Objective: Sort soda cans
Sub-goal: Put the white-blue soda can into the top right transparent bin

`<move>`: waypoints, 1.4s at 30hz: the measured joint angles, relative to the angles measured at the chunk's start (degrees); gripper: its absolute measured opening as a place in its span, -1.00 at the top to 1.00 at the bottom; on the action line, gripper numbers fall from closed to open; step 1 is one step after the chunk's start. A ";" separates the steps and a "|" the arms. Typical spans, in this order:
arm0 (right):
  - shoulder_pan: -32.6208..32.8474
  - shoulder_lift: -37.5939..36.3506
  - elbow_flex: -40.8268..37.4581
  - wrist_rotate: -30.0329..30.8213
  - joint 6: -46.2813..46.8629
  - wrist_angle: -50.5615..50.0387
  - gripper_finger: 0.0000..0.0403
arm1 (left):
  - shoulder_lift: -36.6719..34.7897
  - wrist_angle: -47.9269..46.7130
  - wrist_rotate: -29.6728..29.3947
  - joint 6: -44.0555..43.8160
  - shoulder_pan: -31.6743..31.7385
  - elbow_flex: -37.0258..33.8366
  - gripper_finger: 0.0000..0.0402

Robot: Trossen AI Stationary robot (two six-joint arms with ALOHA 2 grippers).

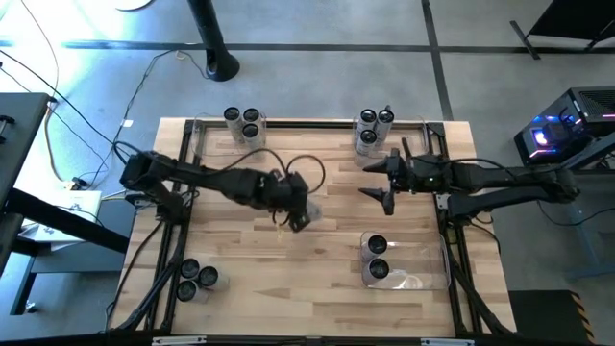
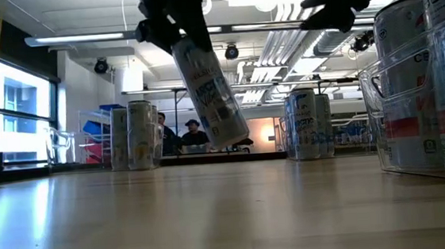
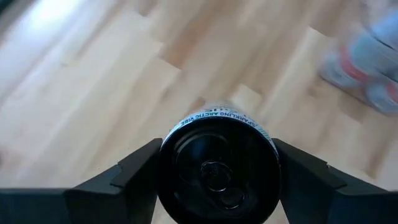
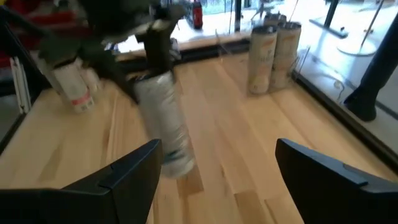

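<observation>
A silvery soda can [image 1: 300,217] with a dark top hangs tilted over the table's middle, with my left gripper [image 1: 291,204] shut on it. In the low view the can [image 2: 210,93] is clear of the wood. My right gripper [image 1: 382,189] hovers open toward the far right, touching nothing; its wrist view shows the held can [image 4: 165,127] ahead of its fingers. Other soda cans stand upright in groups at the far left [image 1: 242,123], far right [image 1: 373,130] and near left [image 1: 197,279]. Two more [image 1: 377,258] stand in a clear bin [image 1: 423,277]. My left gripper pinches the can's sides just below its dark top [image 3: 171,146] between its two fingers [image 3: 134,177]. The fingers come slanting down from above and from the table's left. The can hangs below them, lifted clear of the table, its lower end [image 2: 231,136] swung out.
The clear bin [image 2: 411,94] stands at the near right, close to the low camera. Bare wood [image 1: 288,279] lies between the near-left cans and the bin. People sit in the room beyond the table [image 2: 177,136].
</observation>
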 joint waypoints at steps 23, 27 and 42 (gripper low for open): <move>1.14 17.46 -0.02 -2.94 -0.92 9.66 -0.53 | 5.68 6.33 7.34 -0.41 2.52 0.09 -0.32; 1.14 17.43 -0.02 -2.92 -0.92 9.67 -0.53 | 5.62 7.63 8.33 -0.58 2.92 0.07 -0.32; 1.14 17.40 -0.02 -2.90 -1.09 9.29 -0.53 | 5.49 -1.25 6.36 1.07 3.89 4.05 -0.38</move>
